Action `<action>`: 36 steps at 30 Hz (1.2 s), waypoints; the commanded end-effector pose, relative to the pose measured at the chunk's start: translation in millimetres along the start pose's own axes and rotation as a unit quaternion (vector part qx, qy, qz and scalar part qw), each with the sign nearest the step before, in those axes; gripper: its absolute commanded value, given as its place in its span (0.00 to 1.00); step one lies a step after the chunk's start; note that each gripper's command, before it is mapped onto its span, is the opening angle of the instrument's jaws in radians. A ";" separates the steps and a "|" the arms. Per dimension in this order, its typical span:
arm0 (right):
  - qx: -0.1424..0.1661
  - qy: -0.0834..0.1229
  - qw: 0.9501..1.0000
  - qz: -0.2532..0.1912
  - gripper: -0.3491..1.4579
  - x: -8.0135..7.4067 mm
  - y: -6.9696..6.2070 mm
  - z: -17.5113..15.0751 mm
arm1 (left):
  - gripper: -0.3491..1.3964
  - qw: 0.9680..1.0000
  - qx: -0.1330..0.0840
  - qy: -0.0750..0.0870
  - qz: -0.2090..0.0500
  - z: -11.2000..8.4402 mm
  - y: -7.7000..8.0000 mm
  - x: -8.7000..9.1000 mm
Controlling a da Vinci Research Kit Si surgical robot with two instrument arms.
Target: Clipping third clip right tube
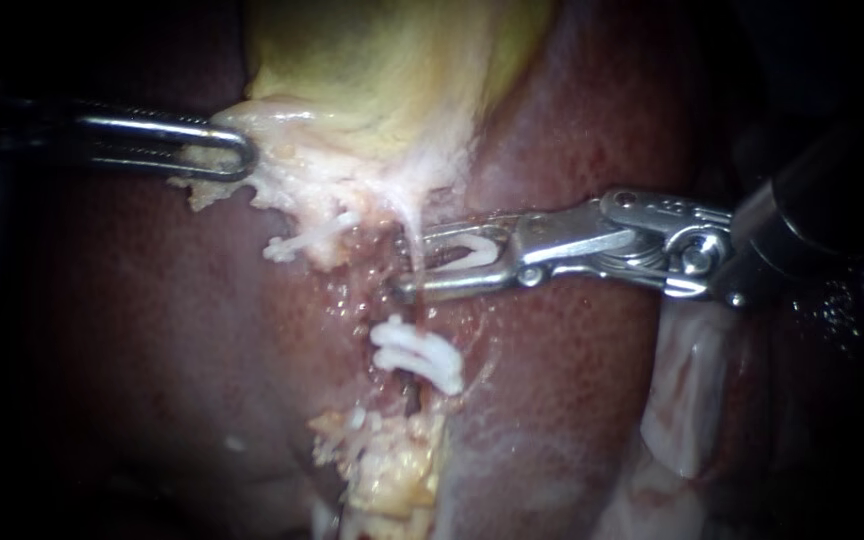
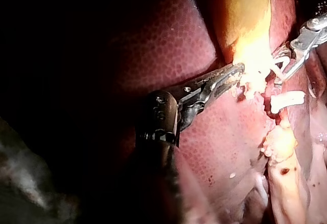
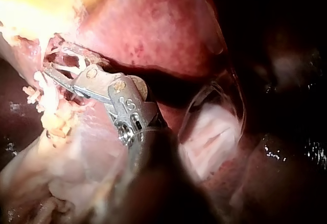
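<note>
White plastic clip (image 1: 472,250) carried between the wide-apart jaws of the shiny metal right instrument (image 1: 410,262), touched by both. Set across the thin pale right tube (image 1: 410,225), just above two white clips (image 1: 417,355) already on it. Pale ragged tissue (image 1: 272,180) at the yellow gallbladder (image 1: 372,60) edge pinched tight in the looped jaws of the dark left instrument (image 1: 237,155). Looked like the squeezing step, not yet done. Next, probably needed a firm, even squeeze, with the tube fully inside the clip and the red-brown liver (image 1: 572,120) left alone.
</note>
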 end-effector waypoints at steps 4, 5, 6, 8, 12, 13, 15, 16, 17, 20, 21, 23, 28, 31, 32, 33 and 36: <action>0.002 0.001 1.000 0.001 0.37 0.2 -0.2 -1.1 | 0.00 1.000 0.000 0.000 0.000 0.0 0.0 0.0; 0.002 0.001 1.000 0.001 0.38 0.2 -0.2 -1.2 | 0.00 1.000 0.000 0.000 0.000 0.0 0.0 0.0; 0.002 -0.001 1.000 0.001 0.39 0.2 -0.2 -1.3 | 0.00 1.000 0.000 0.000 0.000 0.0 0.0 0.0; 0.003 0.004 1.000 0.001 0.40 0.3 -0.3 -1.3 | 0.00 1.000 0.000 0.000 0.000 0.0 0.0 0.0; 0.005 0.008 1.000 0.001 0.41 0.3 -0.7 -1.1 | 0.00 1.000 0.000 0.000 0.000 0.0 0.0 0.0; 0.005 0.008 1.000 0.001 0.41 0.3 -0.7 -1.1 | 0.00 1.000 0.000 0.000 0.000 0.0 0.0 0.0; 0.004 0.008 1.000 0.001 0.41 0.4 -0.6 -0.8 | 0.00 1.000 0.000 0.000 0.000 0.0 0.0 0.0; 0.003 0.008 1.000 0.001 0.42 0.4 -0.6 -0.6 | 0.00 1.000 0.000 0.000 0.000 0.0 0.0 0.0; 0.003 0.008 1.000 0.001 0.42 0.4 -0.5 -0.3 | 0.00 1.000 0.000 0.000 0.000 0.0 0.0 0.0; 0.001 0.010 1.000 0.003 0.42 0.3 -0.2 0.7 | 0.00 1.000 0.000 0.000 0.000 0.0 0.0 0.0; -0.002 0.011 1.000 0.006 0.43 0.2 -0.1 1.1 | 0.00 1.000 0.000 0.000 0.000 0.0 0.0 0.0; 0.002 0.013 1.000 0.008 0.43 0.2 0.0 1.7 | 0.00 1.000 0.000 0.000 0.000 0.0 0.0 0.0; 0.011 0.029 0.999 0.021 0.44 -0.2 0.2 3.2 | 0.00 1.000 0.000 0.000 0.000 0.0 0.1 0.0; 0.019 0.041 0.999 0.026 0.45 -0.2 0.3 3.9 | 0.00 1.000 0.000 0.000 0.000 0.0 0.1 0.0; 0.021 0.046 0.998 0.029 0.45 -0.2 0.3 4.0 | 0.00 1.000 0.000 0.000 0.000 0.0 0.1 0.0; 0.023 0.052 0.998 0.032 0.46 -0.2 0.3 4.1 | 0.00 1.000 0.000 0.000 0.000 0.0 0.1 0.0; 0.039 0.072 0.996 0.044 0.46 0.0 0.2 4.4 | 0.00 1.000 0.000 0.000 0.000 0.0 0.1 0.0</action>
